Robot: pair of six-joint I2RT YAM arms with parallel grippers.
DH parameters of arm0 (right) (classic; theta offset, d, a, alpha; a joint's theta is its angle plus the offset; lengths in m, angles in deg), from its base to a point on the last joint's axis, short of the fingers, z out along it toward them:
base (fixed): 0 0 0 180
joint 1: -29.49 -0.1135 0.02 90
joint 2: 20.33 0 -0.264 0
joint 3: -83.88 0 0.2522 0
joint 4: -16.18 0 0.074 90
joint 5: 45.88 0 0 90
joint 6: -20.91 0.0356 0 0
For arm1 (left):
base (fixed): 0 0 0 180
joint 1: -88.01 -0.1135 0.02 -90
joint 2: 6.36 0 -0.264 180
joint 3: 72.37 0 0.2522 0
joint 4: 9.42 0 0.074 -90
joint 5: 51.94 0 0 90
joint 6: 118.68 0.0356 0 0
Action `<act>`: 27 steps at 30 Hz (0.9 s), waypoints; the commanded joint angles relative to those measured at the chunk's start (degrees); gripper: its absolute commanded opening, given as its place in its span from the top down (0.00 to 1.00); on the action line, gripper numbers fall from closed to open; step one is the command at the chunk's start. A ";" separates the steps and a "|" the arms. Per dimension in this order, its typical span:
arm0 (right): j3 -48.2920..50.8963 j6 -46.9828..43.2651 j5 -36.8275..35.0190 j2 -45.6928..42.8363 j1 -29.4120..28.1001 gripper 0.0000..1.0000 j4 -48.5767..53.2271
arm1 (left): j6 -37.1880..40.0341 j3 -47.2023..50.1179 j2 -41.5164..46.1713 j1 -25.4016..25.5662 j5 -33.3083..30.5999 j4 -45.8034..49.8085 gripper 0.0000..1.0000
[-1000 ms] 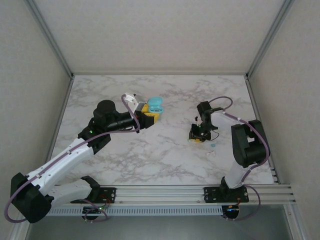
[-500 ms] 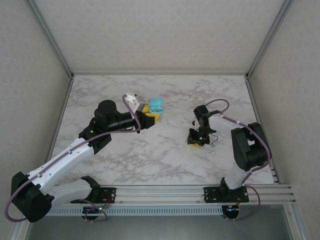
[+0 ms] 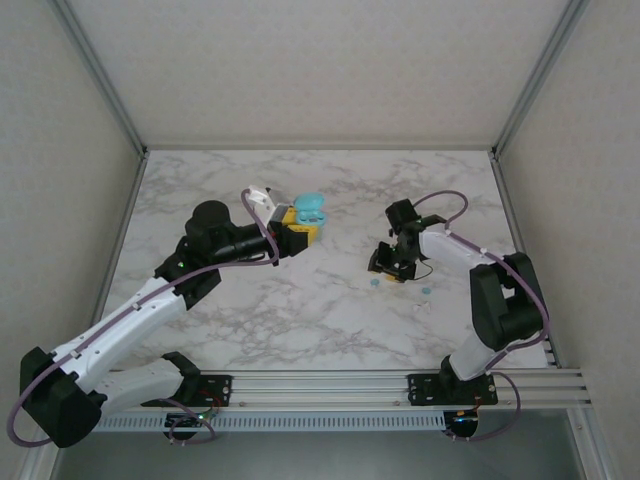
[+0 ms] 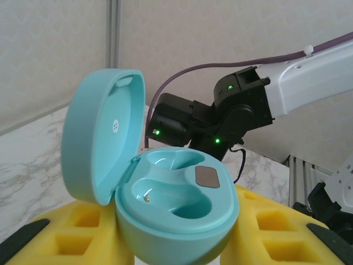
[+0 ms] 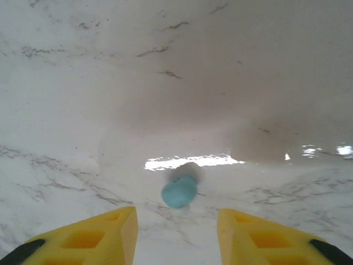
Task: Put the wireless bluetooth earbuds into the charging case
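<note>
Teal plastic, smooth and glossy: the charging case (image 4: 176, 212) (image 3: 310, 208) is hinged open and clamped at its base by the left jaws, whose yellow pads (image 4: 83, 232) look like foam with square cut-outs. The case is held above the marble-patterned table (image 3: 300, 310), left of centre. Its lid (image 4: 99, 143) stands upright on the left, oval and dished, with a small white dot inside. The base shows two rounded hollow wells, a small grey-brown square patch beside them, and a glint of metal in the nearer well. In the left wrist view the right arm (image 4: 309, 83) sits behind the case, a white shell with black joints, green lights and a purple cable.

The right jaws stand apart with nothing between them, low over the table right of centre. Their yellow fingers (image 5: 88, 240) are blocky with the same square cut-outs. One earbud (image 5: 179, 192) (image 3: 374, 282) (tiny, rounded, blurred in the wrist view) lies on the glossy table just beyond the fingertips, in line with the gap. The second earbud (image 3: 426, 290) lies on the table further right, apart from the first. Both are well apart from the case.
</note>
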 commanded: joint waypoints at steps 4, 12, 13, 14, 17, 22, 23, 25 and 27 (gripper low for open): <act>-1.15 3.63 -0.55 4.52 -2.17 0.57 0.20 | 0.68 -0.63 1.37 0.55 -0.71 -0.20 0.77; -2.88 2.92 -2.12 6.90 -3.52 0.60 0.56 | 0.90 -0.21 2.00 0.61 -1.24 -0.02 0.78; -3.35 2.52 -2.15 7.46 -3.59 0.62 0.84 | 0.92 -0.27 1.91 0.54 -1.23 -0.02 0.77; -3.88 2.23 -2.31 7.85 -3.73 0.64 1.25 | 0.89 -0.28 1.91 0.54 -1.18 -0.02 0.77; -4.96 1.66 -3.78 8.51 -4.22 0.65 2.27 | 0.93 -0.28 1.99 0.54 -1.17 0.15 0.77; -6.48 0.20 -5.35 9.86 -4.66 0.66 3.85 | 0.93 -0.15 2.08 0.54 -1.27 0.24 0.77; -6.81 -0.05 -5.62 10.12 -4.79 0.67 4.24 | 0.97 -0.19 2.06 0.54 -1.27 0.31 0.77; -7.50 -0.87 -6.18 10.60 -5.16 0.67 5.14 | 1.01 -0.19 2.00 0.55 -1.27 0.29 0.78; -8.38 -1.89 -7.05 11.28 -5.62 0.68 6.41 | 0.99 -0.25 1.91 0.54 -1.35 0.25 0.78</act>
